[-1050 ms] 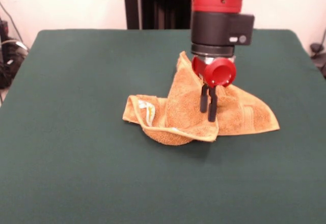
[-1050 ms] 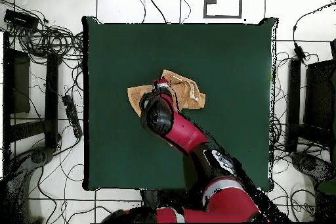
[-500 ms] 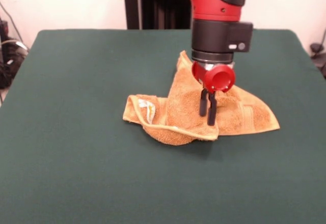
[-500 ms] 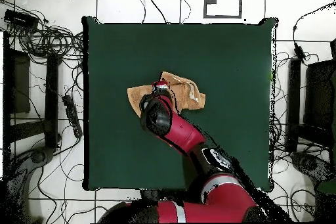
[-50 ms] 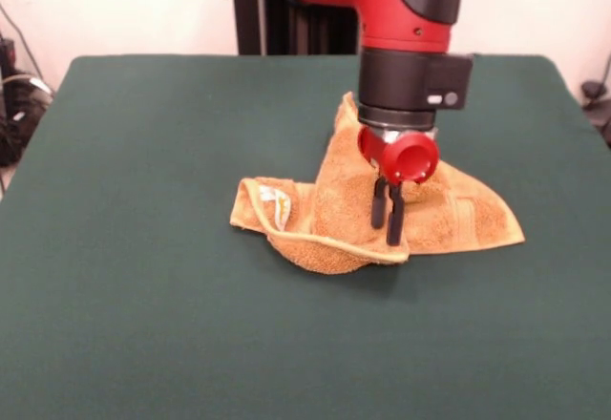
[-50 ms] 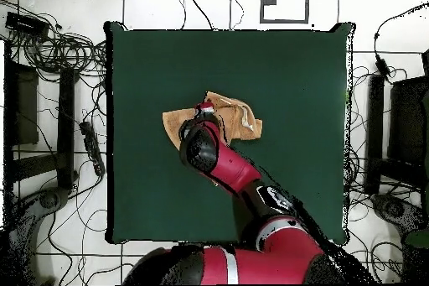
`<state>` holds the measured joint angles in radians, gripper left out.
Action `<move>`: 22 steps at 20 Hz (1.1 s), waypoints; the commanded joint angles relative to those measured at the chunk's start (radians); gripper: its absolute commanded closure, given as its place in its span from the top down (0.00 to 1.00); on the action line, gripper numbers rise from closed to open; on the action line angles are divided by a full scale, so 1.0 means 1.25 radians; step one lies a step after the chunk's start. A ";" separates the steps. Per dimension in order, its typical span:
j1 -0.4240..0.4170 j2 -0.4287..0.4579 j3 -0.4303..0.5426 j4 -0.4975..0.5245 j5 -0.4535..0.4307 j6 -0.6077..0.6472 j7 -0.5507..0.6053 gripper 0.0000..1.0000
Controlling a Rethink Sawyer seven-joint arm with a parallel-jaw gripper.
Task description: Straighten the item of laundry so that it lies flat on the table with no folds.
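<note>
Nearest us we see bare green tabletop (image 5: 143, 344), and beyond it the orange-tan towel (image 5: 334, 220) lying crumpled near the middle, one fold peaked, its white label at the left corner. Our claw (image 5: 388, 227) stands over its front hem, open almost fully, tips at the cloth.

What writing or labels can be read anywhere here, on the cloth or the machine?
None can be read.
The towel has a small white label on its folded corner; any print on it is too blurred to read.
The arm's black wrist block has two small pale marks, too small to tell.
The table bears no writing.
</note>
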<state>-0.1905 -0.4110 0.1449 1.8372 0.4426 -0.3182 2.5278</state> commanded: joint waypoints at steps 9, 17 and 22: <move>0.205 0.199 -0.143 -0.167 0.342 0.084 0.043 1.00; 0.225 0.212 -0.172 -0.188 0.356 0.129 0.030 1.00; 0.209 0.205 -0.158 -0.188 0.299 0.094 0.056 0.00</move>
<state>0.0868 -0.2791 -0.1008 1.6540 0.7928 -0.2803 2.5278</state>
